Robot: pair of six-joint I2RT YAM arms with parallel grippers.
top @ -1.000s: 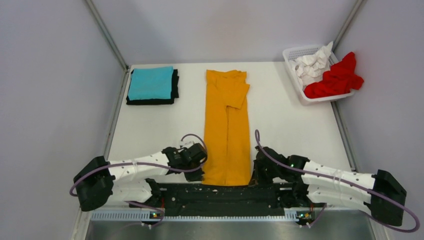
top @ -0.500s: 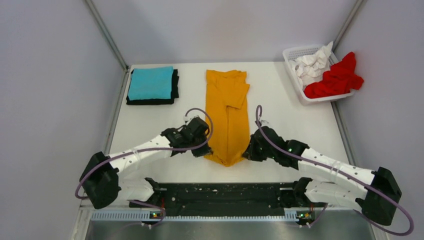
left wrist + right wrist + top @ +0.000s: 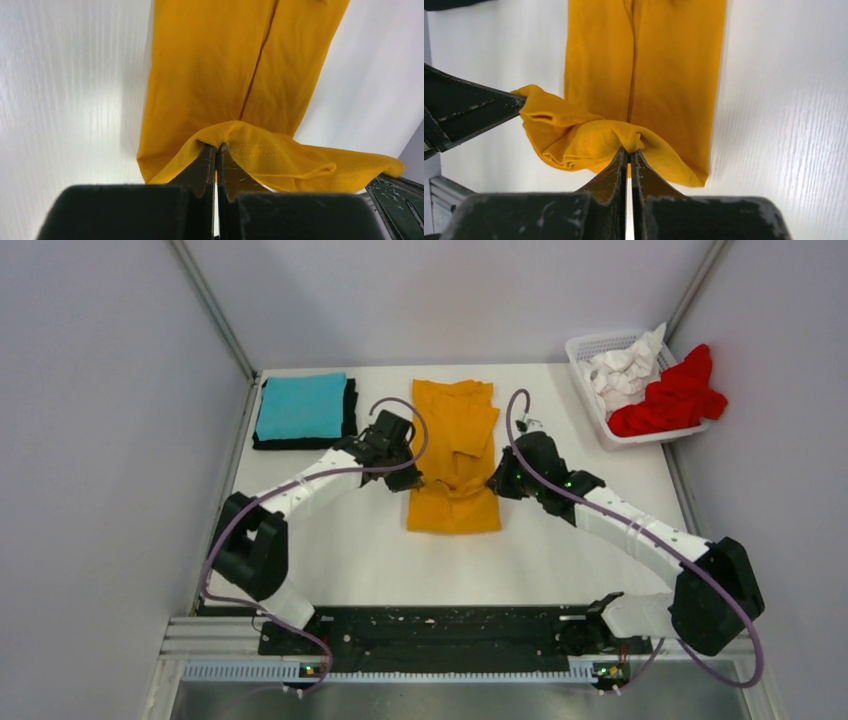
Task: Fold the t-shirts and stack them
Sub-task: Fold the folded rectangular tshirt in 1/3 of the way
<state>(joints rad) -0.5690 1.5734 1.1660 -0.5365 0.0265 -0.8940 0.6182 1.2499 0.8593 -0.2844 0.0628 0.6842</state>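
The mustard-orange t-shirt (image 3: 455, 455) lies lengthwise in the middle of the table, its near end doubled back over itself. My left gripper (image 3: 415, 478) is shut on the hem's left corner (image 3: 235, 135). My right gripper (image 3: 493, 483) is shut on the hem's right corner (image 3: 626, 140). Both hold the hem a little above the shirt's middle. A folded turquoise t-shirt (image 3: 300, 405) lies on a folded black t-shirt (image 3: 349, 420) at the back left. The red t-shirt (image 3: 672, 398) and the white t-shirt (image 3: 620, 370) lie crumpled in the basket.
The white mesh basket (image 3: 590, 348) stands at the back right corner, with the red shirt hanging over its right rim. Grey walls close in the table on the left, back and right. A black rail (image 3: 440, 635) runs along the near edge.
Both grippers have carried the shirt's near hem away from the table's front edge toward the back, folding the lower half over the upper half. Both arms have stretched out.
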